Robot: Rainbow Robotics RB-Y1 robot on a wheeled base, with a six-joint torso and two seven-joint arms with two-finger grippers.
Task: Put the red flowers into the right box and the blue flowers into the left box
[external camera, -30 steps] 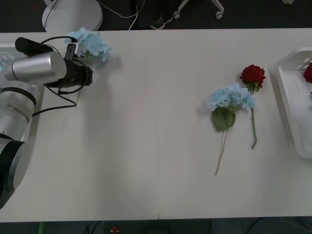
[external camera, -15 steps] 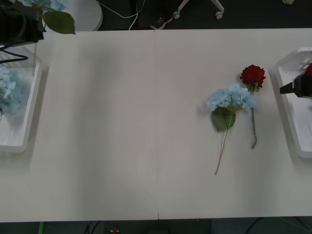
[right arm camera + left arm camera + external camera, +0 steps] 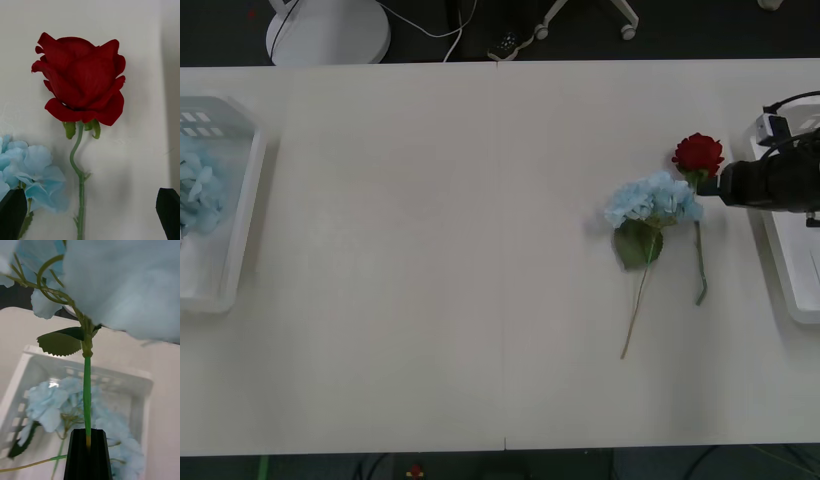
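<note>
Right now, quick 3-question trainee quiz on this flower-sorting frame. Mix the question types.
1. True or false: the left gripper has its fingers shut on a blue flower stem above the left box.
2. The red rose on the table lies: A) inside the right box; B) beside a blue flower, outside both boxes; C) in the left box.
3. Fill in: the right gripper has its fingers ____ on either side of the rose's stem.

Key: 1 true; 2 B; 3 open.
</note>
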